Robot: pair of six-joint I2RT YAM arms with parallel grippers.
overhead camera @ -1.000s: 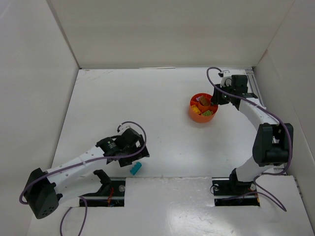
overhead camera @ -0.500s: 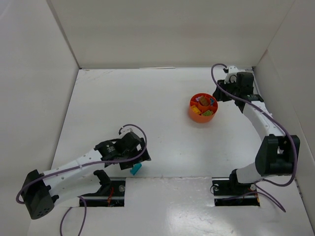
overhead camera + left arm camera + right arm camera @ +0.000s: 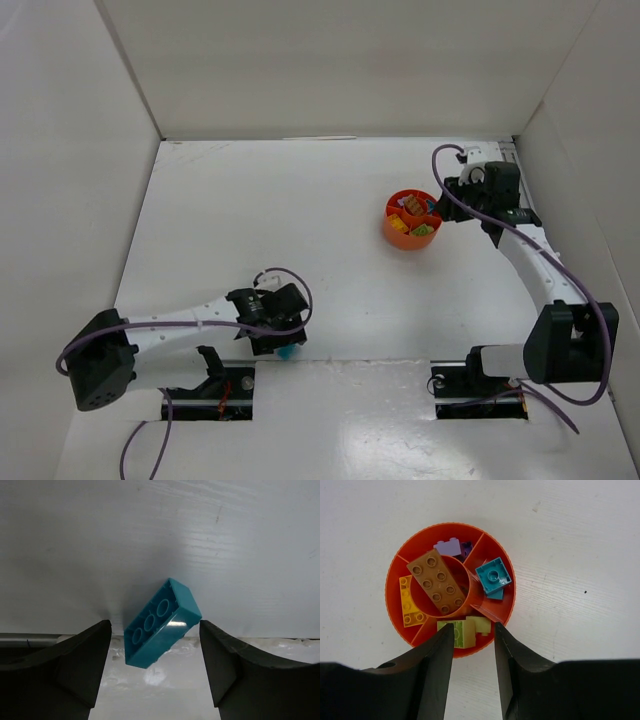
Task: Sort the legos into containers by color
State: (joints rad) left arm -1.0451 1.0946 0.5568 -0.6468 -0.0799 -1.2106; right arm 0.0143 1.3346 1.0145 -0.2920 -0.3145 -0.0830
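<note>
One teal lego [image 3: 161, 623] sits between the left fingers [image 3: 75, 665]

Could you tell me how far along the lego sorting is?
Nearly done: the bowl's compartments hold brown, orange, purple, teal and lime bricks. In hand: the left end effector straddles the one loose teal brick, not gripped. Left: carry it to the teal compartment.

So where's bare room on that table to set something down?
Free: the wide table between the left gripper and the orange bowl, and the far left corner. Crowded: around the bowl by the right gripper, and the teal brick.
</note>
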